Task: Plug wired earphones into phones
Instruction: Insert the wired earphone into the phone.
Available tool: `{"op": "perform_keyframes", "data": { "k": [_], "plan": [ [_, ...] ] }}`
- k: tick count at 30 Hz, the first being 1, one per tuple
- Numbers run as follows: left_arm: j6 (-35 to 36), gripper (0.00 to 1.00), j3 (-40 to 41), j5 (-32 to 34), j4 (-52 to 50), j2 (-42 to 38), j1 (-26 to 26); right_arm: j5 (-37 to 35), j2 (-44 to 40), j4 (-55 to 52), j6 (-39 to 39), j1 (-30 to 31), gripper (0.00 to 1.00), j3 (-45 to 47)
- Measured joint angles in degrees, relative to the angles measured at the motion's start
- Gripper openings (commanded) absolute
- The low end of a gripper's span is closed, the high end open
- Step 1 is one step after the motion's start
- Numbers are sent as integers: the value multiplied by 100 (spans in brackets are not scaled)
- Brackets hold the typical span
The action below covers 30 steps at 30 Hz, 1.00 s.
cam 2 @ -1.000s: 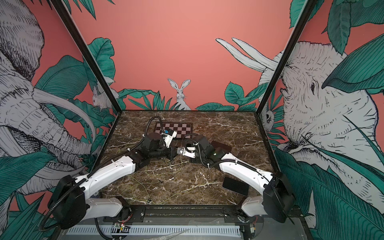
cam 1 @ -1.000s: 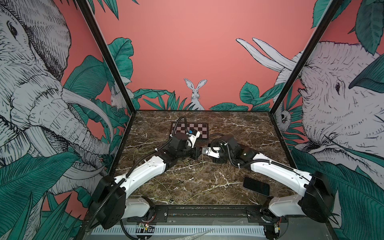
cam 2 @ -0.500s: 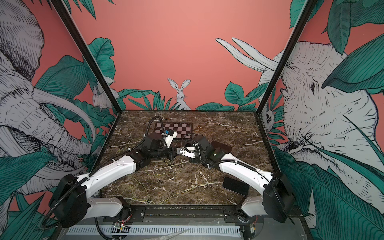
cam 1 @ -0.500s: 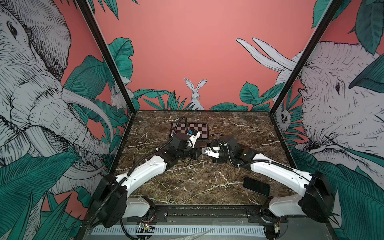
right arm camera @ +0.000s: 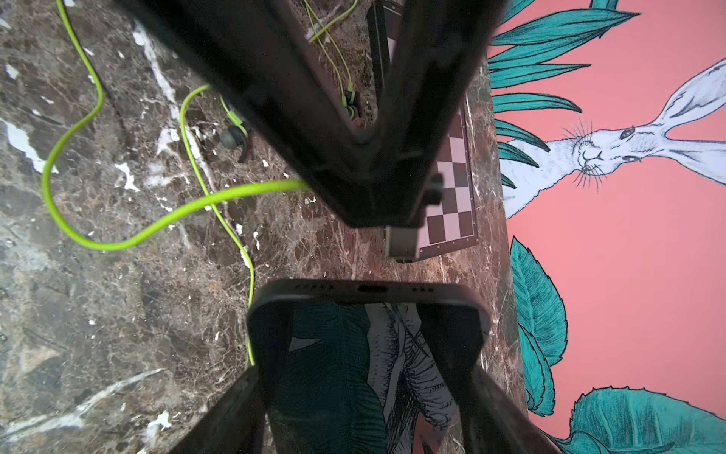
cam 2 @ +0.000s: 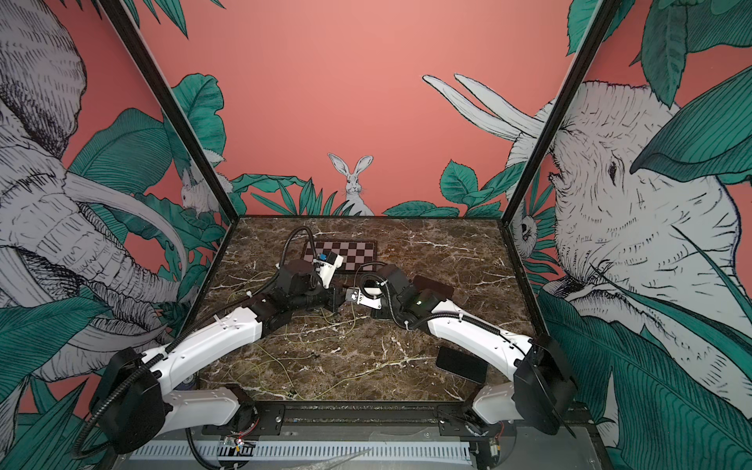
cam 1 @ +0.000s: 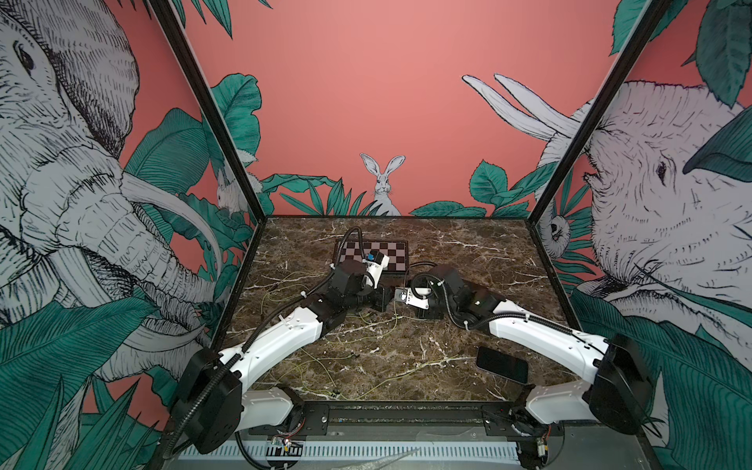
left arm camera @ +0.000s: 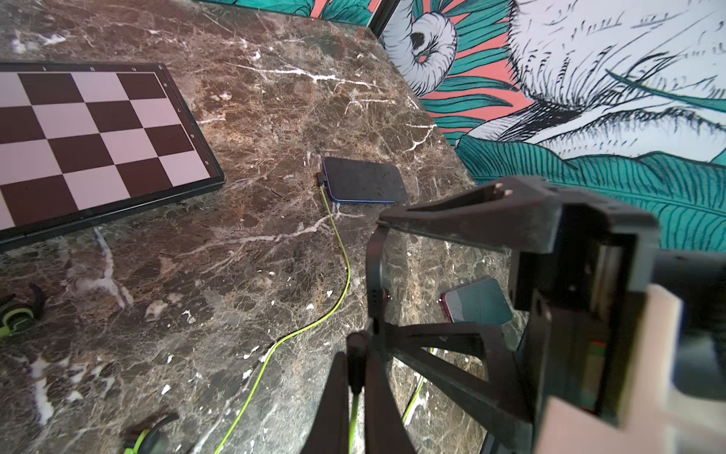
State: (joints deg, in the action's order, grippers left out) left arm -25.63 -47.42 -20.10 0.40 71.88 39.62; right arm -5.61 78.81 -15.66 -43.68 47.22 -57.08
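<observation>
In both top views the arms meet just in front of the checkerboard plate [cam 1: 396, 254], with the left end effector [cam 1: 383, 300] tip to tip with the right end effector [cam 1: 401, 302]. Yellow-green earphone cords [cam 1: 325, 366] sprawl over the tabletop [cam 1: 468, 252]. A spare phone [cam 1: 501, 364] lies well away from the plate, near the right arm.

Left wrist view: the left end effector [left arm camera: 356, 350] is pinched together on a dark plug [left arm camera: 354, 373]. Near the plate's corner lies a plugged-in phone [left arm camera: 363, 181], flat, cord attached.

Right wrist view: the right end effector [right arm camera: 363, 373] clamps a phone [right arm camera: 365, 314] by its sides. Its port faces the plug's tip [right arm camera: 400, 241] (close, not touching).
</observation>
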Motion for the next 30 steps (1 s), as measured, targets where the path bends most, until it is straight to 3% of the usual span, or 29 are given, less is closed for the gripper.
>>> {"op": "perform_keyframes", "data": {
  "k": [30],
  "plan": [
    [-4,0,4,-131,15,90,0,35,101,39,105,4,63,-166]
  ]
}}
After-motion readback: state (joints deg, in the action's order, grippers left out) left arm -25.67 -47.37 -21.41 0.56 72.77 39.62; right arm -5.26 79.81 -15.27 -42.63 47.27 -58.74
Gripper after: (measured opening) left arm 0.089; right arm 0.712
